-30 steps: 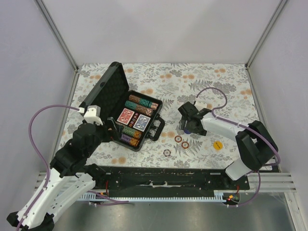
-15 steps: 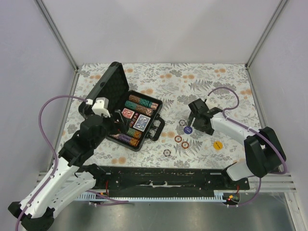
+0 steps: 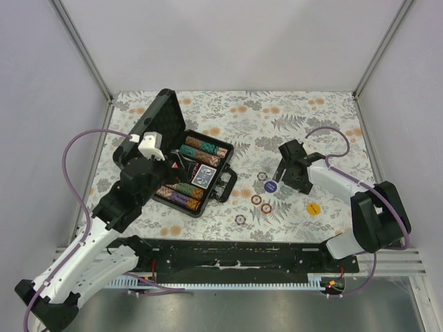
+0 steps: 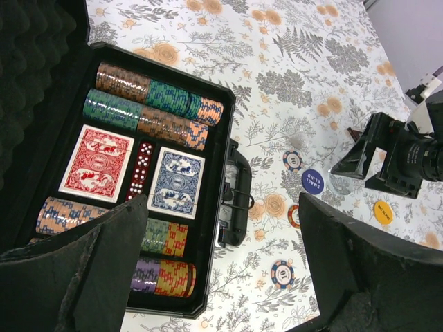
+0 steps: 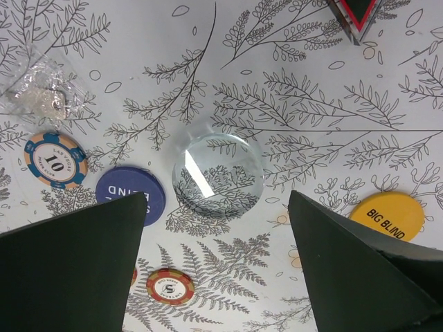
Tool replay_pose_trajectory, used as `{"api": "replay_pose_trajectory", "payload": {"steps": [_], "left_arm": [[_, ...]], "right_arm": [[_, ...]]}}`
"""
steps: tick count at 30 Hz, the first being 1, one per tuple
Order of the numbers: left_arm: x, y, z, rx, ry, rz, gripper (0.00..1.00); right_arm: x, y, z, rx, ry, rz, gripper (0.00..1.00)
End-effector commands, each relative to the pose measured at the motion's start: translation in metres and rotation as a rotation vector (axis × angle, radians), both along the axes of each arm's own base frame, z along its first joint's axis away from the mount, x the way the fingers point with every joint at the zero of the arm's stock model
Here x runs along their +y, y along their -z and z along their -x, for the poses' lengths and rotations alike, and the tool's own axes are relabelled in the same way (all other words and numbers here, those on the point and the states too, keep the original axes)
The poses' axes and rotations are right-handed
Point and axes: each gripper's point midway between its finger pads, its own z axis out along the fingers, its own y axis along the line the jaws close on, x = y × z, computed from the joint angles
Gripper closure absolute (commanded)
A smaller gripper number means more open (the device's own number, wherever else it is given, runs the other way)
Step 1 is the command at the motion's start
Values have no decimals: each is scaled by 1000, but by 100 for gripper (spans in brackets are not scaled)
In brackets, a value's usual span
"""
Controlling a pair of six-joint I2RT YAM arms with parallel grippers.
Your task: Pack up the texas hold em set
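Top external view: the open black briefcase [image 3: 154, 130] lies left of centre on the table [image 3: 325, 117], with the left end effector [image 3: 180, 164] above it and the right end effector [image 3: 282, 178] above the loose pieces. Left wrist view: fingers wide, empty, over the chip rows [image 4: 145, 90], red deck [image 4: 97, 162] and blue deck [image 4: 177, 182]. Right wrist view: fingers wide, empty, straddling a clear disc [image 5: 218, 173] just beside the small blind button [image 5: 130, 195]. Probable step: collecting loose pieces. The next move calls for descending and closing on the disc's thin edge.

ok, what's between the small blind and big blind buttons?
A clear disc, next to the small blind button, short of the big blind button; right wrist view shows it.
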Motion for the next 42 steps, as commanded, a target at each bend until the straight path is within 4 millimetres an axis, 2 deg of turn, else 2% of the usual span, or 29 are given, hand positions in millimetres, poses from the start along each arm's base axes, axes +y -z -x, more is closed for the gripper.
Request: {"api": "replay_pose_trajectory", "payload": {"steps": [1, 13, 24, 30, 42], "left_arm": [[-1, -8, -10, -50, -12, -9, 5], [9, -8, -11, -64, -56, -22, 5], [10, -6, -11, -58, -61, -24, 5], [12, -7, -9, -63, -68, -23, 5], [14, -8, -9, -66, -74, -23, 5]], "right_arm": [[-1, 12, 8, 61, -13, -9, 10], [6, 31, 16, 140, -13, -33, 19], [2, 29, 9, 122, -2, -3, 28], [-4, 26, 4, 106, 6, 32, 26], [-9, 10, -4, 33, 21, 46, 14]]}}
